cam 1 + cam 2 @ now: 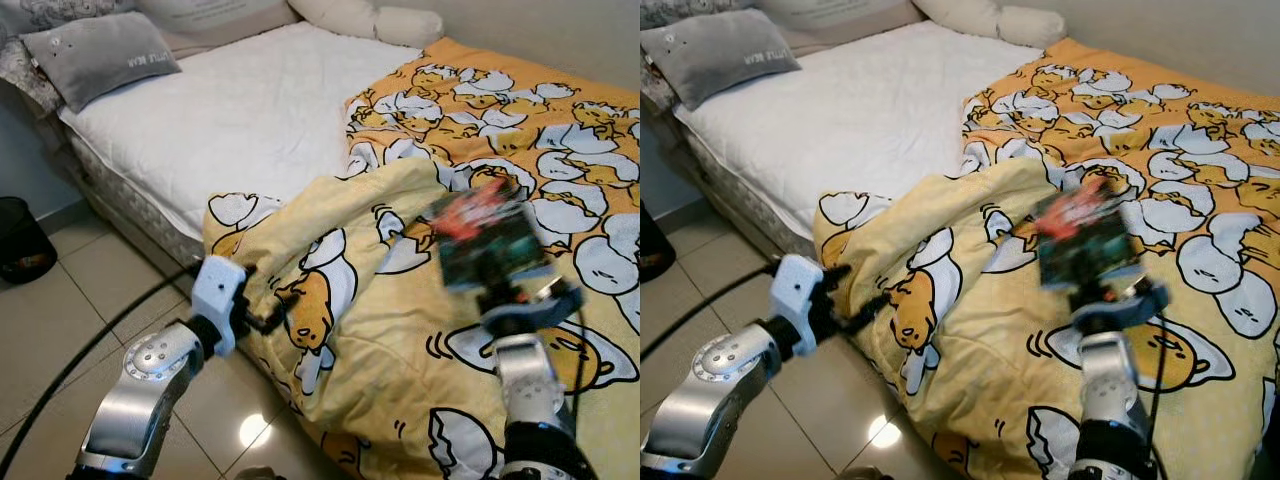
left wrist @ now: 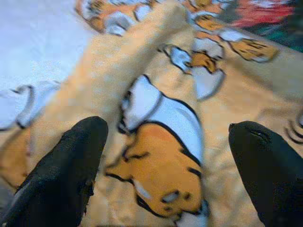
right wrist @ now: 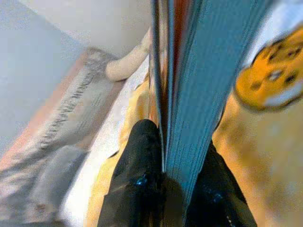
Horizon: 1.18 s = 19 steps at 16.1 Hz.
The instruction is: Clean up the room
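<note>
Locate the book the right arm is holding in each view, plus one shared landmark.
Left eye view: book, blurred, right of centre, above the right gripper.
Right eye view: book, just right of centre, over the quilt.
Left wrist view: a red and dark patch at one corner, probably the book.
Right wrist view: book edge-on, clamped between the fingers.
Shared landmark: yellow cartoon quilt.

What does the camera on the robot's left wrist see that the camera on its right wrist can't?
The left wrist view shows the left gripper with its two black fingers spread open just above a cartoon figure printed on the yellow blanket. The right wrist view shows the right gripper shut on a thin blue-edged book, with the grey pillow and a cream pillow at the head of the bed. Both show the yellow blanket and some of the white sheet.
</note>
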Tool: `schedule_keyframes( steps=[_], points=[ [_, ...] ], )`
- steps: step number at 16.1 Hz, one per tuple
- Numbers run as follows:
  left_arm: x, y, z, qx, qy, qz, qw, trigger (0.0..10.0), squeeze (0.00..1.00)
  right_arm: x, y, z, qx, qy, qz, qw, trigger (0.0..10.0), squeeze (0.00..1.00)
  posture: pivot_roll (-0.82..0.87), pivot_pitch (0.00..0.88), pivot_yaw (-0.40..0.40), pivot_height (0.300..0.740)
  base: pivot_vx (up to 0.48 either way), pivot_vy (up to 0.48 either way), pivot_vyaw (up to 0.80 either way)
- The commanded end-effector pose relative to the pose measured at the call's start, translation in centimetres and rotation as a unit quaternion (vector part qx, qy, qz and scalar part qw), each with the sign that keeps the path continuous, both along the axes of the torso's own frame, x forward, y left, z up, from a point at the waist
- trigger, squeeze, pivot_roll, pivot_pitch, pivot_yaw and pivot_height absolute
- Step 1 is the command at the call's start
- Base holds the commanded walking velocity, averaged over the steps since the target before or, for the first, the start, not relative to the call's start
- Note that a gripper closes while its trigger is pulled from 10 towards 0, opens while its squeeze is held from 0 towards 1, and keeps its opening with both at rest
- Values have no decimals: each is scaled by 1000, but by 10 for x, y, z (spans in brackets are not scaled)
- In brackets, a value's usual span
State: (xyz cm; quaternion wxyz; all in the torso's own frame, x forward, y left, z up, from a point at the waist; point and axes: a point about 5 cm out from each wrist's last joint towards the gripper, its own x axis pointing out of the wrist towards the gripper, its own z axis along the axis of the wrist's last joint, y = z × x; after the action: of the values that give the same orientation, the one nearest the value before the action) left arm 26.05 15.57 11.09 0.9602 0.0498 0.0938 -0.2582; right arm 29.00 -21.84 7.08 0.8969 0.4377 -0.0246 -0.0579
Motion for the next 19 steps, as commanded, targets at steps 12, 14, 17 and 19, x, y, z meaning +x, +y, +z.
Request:
schedule_keyframes(
  steps=[12,14,17,19],
  points=[
    [46,9,18,31,-54,137,989,10000,173,28,61,42,-251,1,69,966,10000,0,64,0,-2,740,0,0,-178],
    [52,12,18,42,-57,144,987,10000,173,28,63,40,-246,8,71,967,10000,0,68,0,-17,740,0,0,-800],
    [56,13,20,42,-59,140,988,10000,176,34,54,39,-239,29,22,970,10000,0,67,0,-5,740,0,0,-800],
    [55,14,21,44,-60,138,988,10000,180,34,56,38,-212,29,27,976,10000,0,83,0,-1,740,0,137,-800]
  ],
)
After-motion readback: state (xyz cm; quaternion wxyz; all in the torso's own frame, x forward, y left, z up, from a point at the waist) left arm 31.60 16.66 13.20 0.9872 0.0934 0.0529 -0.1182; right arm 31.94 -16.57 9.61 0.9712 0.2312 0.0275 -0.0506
